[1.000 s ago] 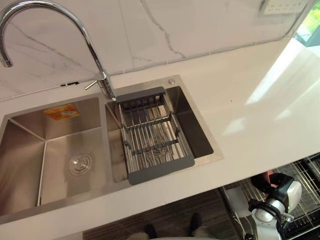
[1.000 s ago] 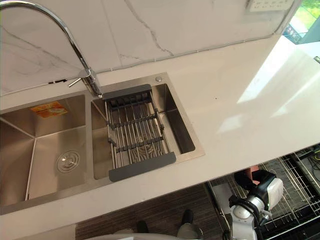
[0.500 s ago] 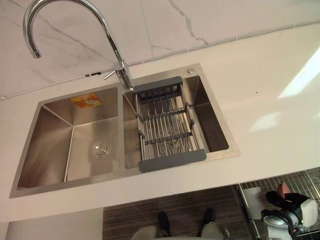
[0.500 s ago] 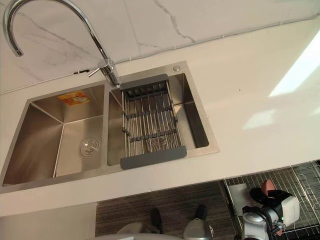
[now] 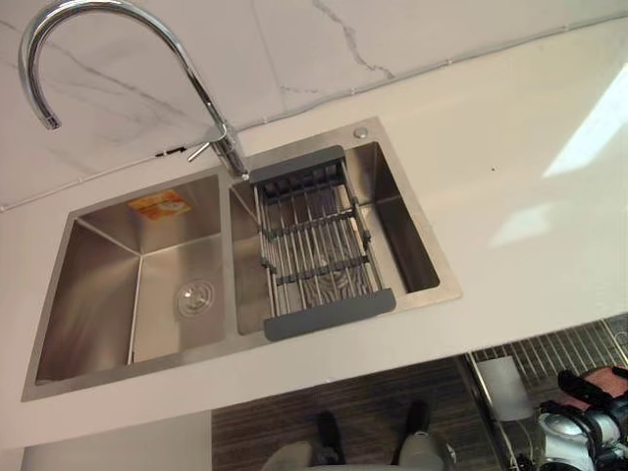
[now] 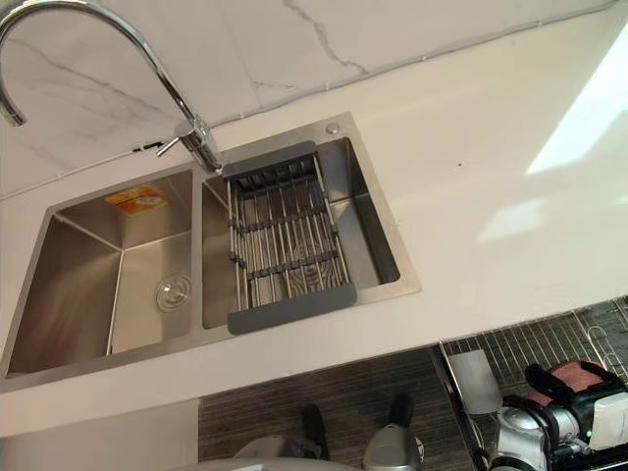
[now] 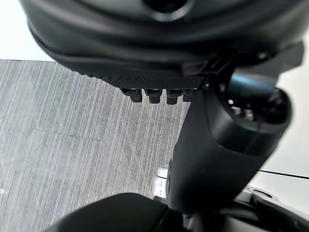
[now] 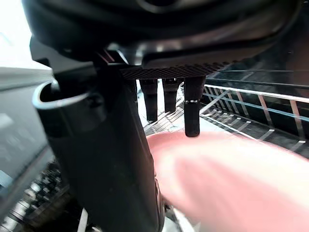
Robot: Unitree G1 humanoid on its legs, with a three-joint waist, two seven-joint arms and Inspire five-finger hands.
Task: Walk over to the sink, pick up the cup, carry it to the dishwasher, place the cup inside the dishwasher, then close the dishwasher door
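The pink cup (image 8: 231, 183) lies over the wire dishwasher rack (image 8: 251, 96), just past the fingers (image 8: 192, 111) of my right hand (image 8: 111, 159). Those fingers hang nearly straight and do not curl round the cup; the thumb stands beside it. From the head, the cup (image 6: 579, 374) and my right hand (image 6: 546, 387) show at the lower right, above the pulled-out rack (image 5: 549, 351), below the counter's edge. My left hand (image 7: 159, 94) hangs over the grey wooden floor with straight fingers and holds nothing.
The white counter (image 5: 530, 196) holds a double steel sink (image 5: 147, 285) with a curved tap (image 5: 186, 59). A grey wire drainer (image 5: 314, 255) spans the right basin. A pale flat piece (image 5: 502, 385) lies in the rack's near corner. Marble wall behind.
The camera has swung, so the whole scene has shifted. My right hand has gone further out over the rack with the cup, and its fingers have straightened off the cup.
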